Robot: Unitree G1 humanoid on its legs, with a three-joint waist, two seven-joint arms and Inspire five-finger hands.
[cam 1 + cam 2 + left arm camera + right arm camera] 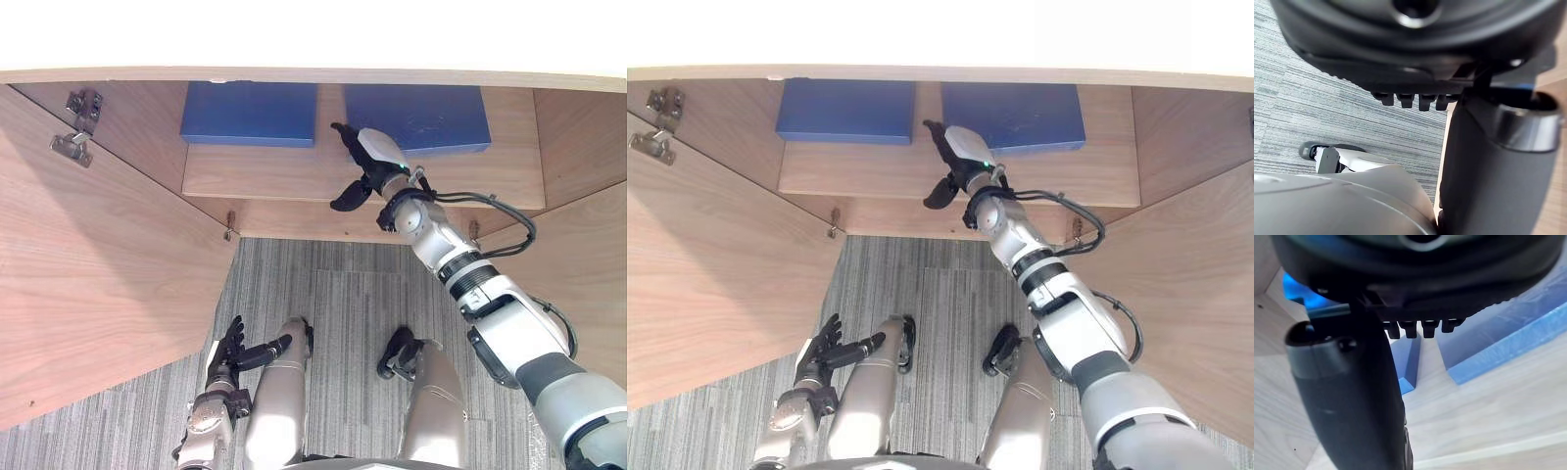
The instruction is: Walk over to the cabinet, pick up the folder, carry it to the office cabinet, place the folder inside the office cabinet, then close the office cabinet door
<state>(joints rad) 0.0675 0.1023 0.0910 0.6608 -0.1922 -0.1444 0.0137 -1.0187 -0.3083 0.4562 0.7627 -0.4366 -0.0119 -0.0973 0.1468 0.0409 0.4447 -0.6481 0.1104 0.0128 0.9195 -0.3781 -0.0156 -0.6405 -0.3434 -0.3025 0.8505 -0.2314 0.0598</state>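
The office cabinet point(294, 75) stands with both doors swung wide: the left door point(98, 284) and the right door point(588, 255) reach out over the grey carpet point(343, 294). Inside, on the wooden shelf point(294, 174), two folders lie flat against the back edge. The left blue folder point(250, 114) sits toward the shelf's back left corner and the right blue folder point(431, 117) toward the back right, with a strip of bare wood between them.

The right hand point(374, 159) reaches in over the middle of the shelf, in front of that bare strip and close to the inner near corner of the right blue folder. Its fingers point(1409, 329) are stretched out almost straight, side by side, pointing toward the gap between the folders. The thumb point(1347, 396) stands well apart from them, angled down toward the shelf's front edge. Nothing lies between thumb and fingers, so the hand is empty. Whether the fingertips touch the shelf or a folder cannot be told.

The left hand point(227, 351) hangs low over the carpet, outside the cabinet and near the left door's lower edge. Its fingers are straight and loosely spread, and it holds nothing.
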